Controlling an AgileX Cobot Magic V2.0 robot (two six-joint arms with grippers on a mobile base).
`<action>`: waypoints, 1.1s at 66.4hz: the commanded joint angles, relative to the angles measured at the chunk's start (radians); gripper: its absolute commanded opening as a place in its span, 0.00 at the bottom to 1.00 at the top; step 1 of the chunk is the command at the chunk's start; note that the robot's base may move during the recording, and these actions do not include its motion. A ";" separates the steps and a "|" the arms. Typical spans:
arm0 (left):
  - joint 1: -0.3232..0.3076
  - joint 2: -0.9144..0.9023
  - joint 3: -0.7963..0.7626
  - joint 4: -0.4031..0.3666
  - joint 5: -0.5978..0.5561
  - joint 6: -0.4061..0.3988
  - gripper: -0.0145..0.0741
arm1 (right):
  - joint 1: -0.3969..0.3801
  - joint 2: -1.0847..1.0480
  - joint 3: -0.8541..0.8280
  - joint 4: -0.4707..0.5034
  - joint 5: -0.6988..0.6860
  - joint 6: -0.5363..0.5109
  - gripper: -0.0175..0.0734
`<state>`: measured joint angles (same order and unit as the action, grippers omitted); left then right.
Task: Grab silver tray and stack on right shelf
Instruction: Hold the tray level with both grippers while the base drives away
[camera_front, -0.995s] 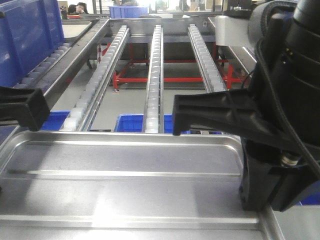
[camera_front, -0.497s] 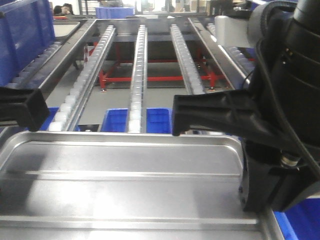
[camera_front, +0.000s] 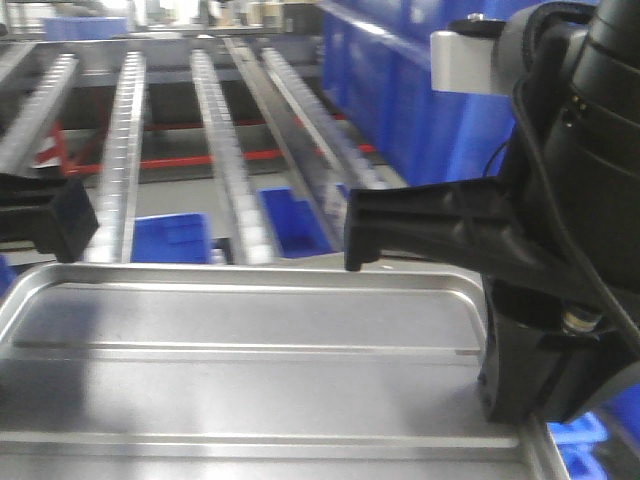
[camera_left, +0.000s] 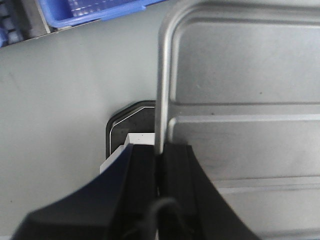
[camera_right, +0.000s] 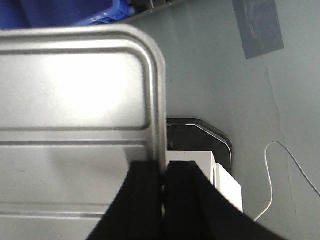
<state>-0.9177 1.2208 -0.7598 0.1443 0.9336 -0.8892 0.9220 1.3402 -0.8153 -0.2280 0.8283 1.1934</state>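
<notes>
1. The left tool (camera_left: 160, 152) and right tool (camera_right: 164, 170) clamp opposite rims of the silver tray (camera_front: 250, 360), holding it level.
2. The tray hangs before the right shelf (camera_front: 222, 150), not yet on it.

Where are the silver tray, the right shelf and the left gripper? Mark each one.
silver tray (camera_front: 250, 395): front view, flat bottom.
right shelf (camera_front: 222, 150): front view, white roller lane.
left gripper (camera_left: 160, 152): left wrist view, between its jaws.

Shiny silver tray (camera_front: 250, 340), two ridges along its flat bottom, held level before a sloped roller shelf (camera_front: 125, 130).
</notes>
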 joint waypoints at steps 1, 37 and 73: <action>-0.010 -0.024 -0.023 0.012 0.015 -0.002 0.05 | -0.001 -0.033 -0.021 -0.038 0.000 0.000 0.28; -0.010 -0.024 -0.023 0.012 0.015 -0.002 0.05 | -0.001 -0.033 -0.021 -0.038 0.000 0.000 0.28; -0.010 -0.024 -0.023 0.012 0.015 -0.002 0.05 | -0.001 -0.033 -0.021 -0.038 0.015 0.000 0.28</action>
<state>-0.9177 1.2208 -0.7598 0.1427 0.9336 -0.8892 0.9220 1.3382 -0.8153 -0.2280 0.8303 1.1934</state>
